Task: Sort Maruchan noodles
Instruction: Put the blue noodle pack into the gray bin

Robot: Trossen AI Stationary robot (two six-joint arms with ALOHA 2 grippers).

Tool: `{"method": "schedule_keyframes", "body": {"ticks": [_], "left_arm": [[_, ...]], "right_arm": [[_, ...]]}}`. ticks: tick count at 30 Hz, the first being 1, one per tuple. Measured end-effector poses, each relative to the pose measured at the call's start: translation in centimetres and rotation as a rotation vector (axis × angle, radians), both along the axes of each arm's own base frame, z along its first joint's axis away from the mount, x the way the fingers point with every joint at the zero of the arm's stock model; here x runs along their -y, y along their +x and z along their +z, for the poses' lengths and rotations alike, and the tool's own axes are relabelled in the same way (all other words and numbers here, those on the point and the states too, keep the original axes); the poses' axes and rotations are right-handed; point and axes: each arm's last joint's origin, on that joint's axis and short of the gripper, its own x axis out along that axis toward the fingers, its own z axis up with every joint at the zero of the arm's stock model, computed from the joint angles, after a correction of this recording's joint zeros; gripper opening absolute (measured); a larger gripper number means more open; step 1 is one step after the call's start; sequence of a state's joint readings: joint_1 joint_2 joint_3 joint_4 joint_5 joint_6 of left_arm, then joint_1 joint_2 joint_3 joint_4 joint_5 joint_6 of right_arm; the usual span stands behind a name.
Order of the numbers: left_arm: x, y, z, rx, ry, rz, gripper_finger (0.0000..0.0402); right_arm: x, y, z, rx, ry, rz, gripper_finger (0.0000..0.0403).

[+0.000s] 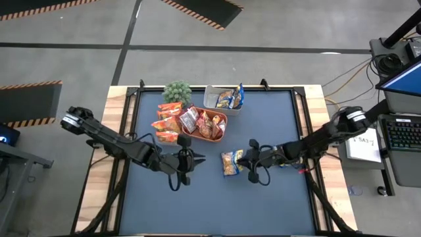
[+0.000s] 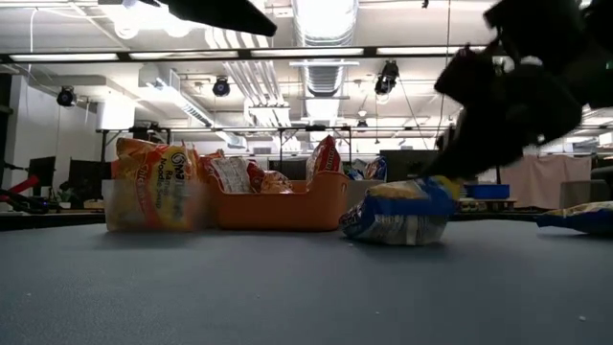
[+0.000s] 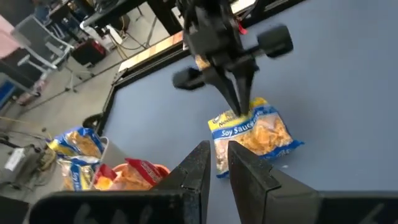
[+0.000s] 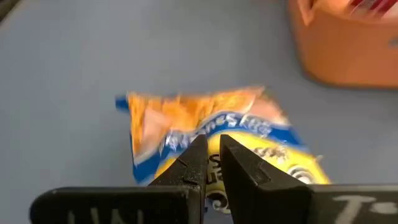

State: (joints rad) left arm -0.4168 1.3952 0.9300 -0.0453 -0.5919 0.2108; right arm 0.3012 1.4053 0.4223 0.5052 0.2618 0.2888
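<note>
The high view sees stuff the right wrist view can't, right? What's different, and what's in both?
Only the high view shows both arms, the left claw, the small green plant, the clear plastic tub with blue-and-yellow packets, and the stack of orange noodle packets.

Only the right wrist view shows, up close, the right claw nearly shut at the edge of the blue-and-yellow glossy noodle packet; whether it pinches the wrapper I can't tell.

Both show that packet on the blue table mat and the orange plastic tray.

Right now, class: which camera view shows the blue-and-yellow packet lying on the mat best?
Left wrist view: the blue-and-yellow packet lies whole, print readable. High view shows it small; low view edge-on; right wrist view, partly behind the fingers.
</note>
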Motion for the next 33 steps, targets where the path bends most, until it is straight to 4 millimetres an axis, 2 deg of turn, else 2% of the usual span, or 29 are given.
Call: {"method": "schedule_keyframes", "body": {"ticks": [4, 9, 12, 16, 22, 27, 29, 33], "left_arm": [[0.1, 0.1, -0.3, 0.003, -0.038, 0.019, 0.0039], [0.2, 0.5, -1.1, -0.013, -0.051, 0.030, 0.0039], [0.5, 1.1, -1.7, -0.005, -0.057, 0.030, 0.0039], [0.9, 2.0, -2.8, 0.001, -0.063, 0.024, 0.0039], [0.9, 4.0, -4.8, 0.026, -0.067, 0.045, 0.0039], [0.6, 5.8, -6.8, 0.044, -0.056, 0.059, 0.0039], [0.2, 6.3, -7.7, 0.036, -0.049, 0.071, 0.0039], [-0.2, 7.1, -9.1, 0.037, -0.053, 0.087, 0.0039]], "right_arm": [[-0.4, 0.3, -2.2, -0.082, 0.042, 0.068, 0.0033], [-0.6, 1.0, -2.4, -0.083, 0.061, 0.059, 0.0033], [-0.7, 1.2, -1.5, -0.057, 0.069, 0.062, 0.0033], [-0.7, 1.3, 1.0, -0.030, 0.146, 0.033, 0.0033], [-0.2, -0.7, 4.3, -0.241, 0.384, -0.158, 0.0033], [0.1, -2.5, 5.5, -0.319, 0.531, -0.298, 0.0033], [0.2, -2.7, 6.1, -0.290, 0.593, -0.317, 0.0033], [0.5, -3.5, 5.8, -0.307, 0.629, -0.359, 0.0035]]}}
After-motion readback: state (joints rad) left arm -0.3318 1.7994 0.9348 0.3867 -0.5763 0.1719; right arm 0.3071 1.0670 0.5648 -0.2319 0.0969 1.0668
